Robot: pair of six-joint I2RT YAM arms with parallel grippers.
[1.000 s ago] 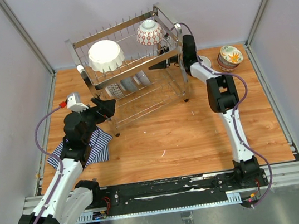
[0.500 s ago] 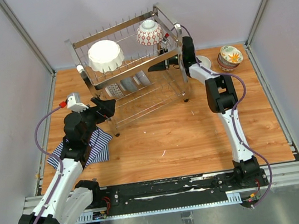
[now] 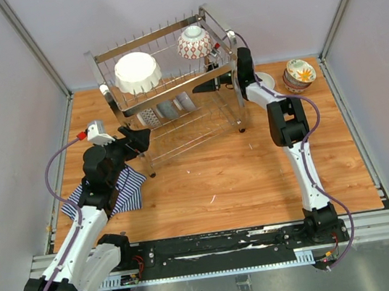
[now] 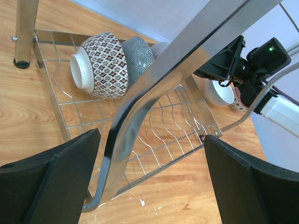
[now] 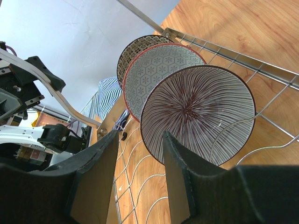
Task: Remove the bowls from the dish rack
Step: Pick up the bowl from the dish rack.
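My overhead camera sat above and behind the near edge of the table (image 3: 257, 173), looking down from far enough off to take in the whole dish rack (image 3: 172, 90). The left wrist camera was low and close at the rack's left end, facing along the bottom shelf toward the right arm (image 4: 254, 65). The right wrist camera faced back the opposite way, very near the bowls (image 5: 196, 116). Both wrist views shared that bottom row of bowls, seen from opposite ends.

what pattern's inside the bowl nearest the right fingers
The bowl has dark radiating lines on white; clearest in the right wrist view.
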